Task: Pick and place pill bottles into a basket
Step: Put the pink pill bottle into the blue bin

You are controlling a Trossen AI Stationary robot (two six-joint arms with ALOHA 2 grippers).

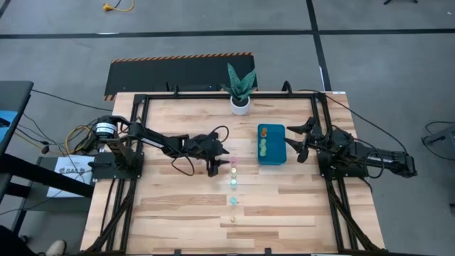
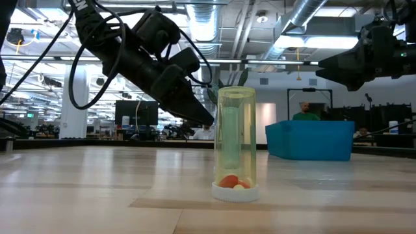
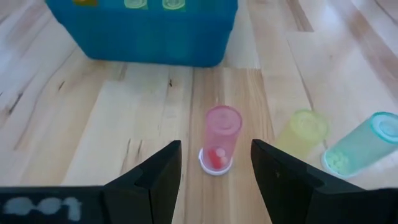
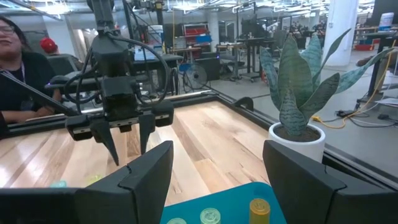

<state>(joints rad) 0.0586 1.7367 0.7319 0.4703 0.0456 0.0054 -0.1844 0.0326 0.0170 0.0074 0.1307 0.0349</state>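
Observation:
Several tiny pill bottles stand cap-down in a row on the table: pink [image 1: 233, 162], yellow [image 1: 233, 171], green [image 1: 233, 183], teal [image 1: 232, 201] and a pale one [image 1: 232, 219]. The teal-blue basket [image 1: 277, 158] holds an orange bottle [image 1: 263, 130] and two greenish ones [image 1: 262, 145]. My left gripper [image 1: 219, 159] is open and low, just left of the pink bottle [image 3: 219, 144], which stands ahead between its fingertips, untouched. My right gripper [image 1: 293, 137] is open and empty, above the basket's right edge.
A white pot with a green plant [image 1: 240, 91] stands at the far edge, behind the basket. A black frame [image 1: 213, 95] runs round the table. A person [image 4: 18, 62] shows beyond the table's left side. Bare wood lies near the front edge.

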